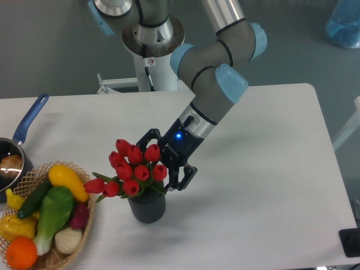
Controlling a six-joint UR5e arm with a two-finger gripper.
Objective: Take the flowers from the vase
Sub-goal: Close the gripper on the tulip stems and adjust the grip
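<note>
Ten-odd red tulip flowers [132, 169] (green leaves), in ribbed grey vase [147, 207]

Even, bright light is falling from overhead across the white table [270, 169]; the surface is glowing pale without burning out; only faint, soft shadows are pooling under the vase [147, 207] and beneath the gripper [163, 163]. A small blue indicator light is shining on the gripper's body; soft highlights are sliding along the arm [216, 84] and its grey metal tubes. The flowers [130, 167] are showing saturated red and staying sharp; the wicker basket [56, 253] is reading crisp too; the blue object [344, 22] at the top right corner is looking slightly soft.
</note>
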